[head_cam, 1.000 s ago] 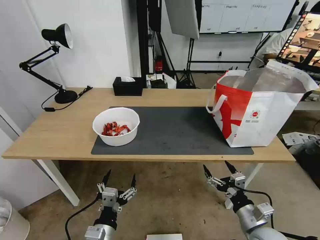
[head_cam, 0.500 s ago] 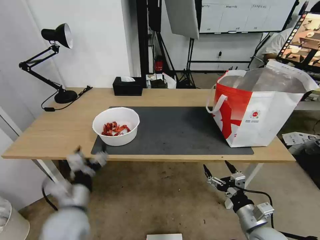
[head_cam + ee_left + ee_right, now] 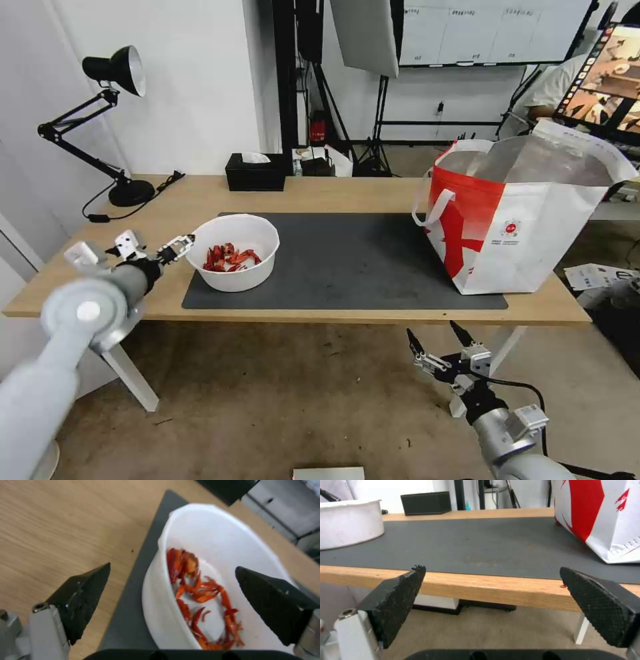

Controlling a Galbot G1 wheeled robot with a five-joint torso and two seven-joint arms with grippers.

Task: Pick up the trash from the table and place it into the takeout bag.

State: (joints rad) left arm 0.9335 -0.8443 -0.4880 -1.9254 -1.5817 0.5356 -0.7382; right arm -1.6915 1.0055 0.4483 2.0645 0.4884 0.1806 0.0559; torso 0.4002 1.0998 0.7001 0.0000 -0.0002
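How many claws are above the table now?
1: the left claw, open, beside the white bowl's left rim. The right claw, also open, is below the table edge.

— What stands at the far left?
— A black desk lamp (image 3: 110, 73), its round base (image 3: 131, 193) on the wood and its cord (image 3: 143, 203) trailing beside it.
— And along the far edge?
— A black tissue box (image 3: 255, 173), white tissue poking out, left of centre.
— Behind that?
— A dark light stand (image 3: 380, 127) with a pale panel (image 3: 365, 33), and a whiteboard (image 3: 493, 30) on the far wall.
— On the floor, right?
— Some printed paper (image 3: 593, 275).
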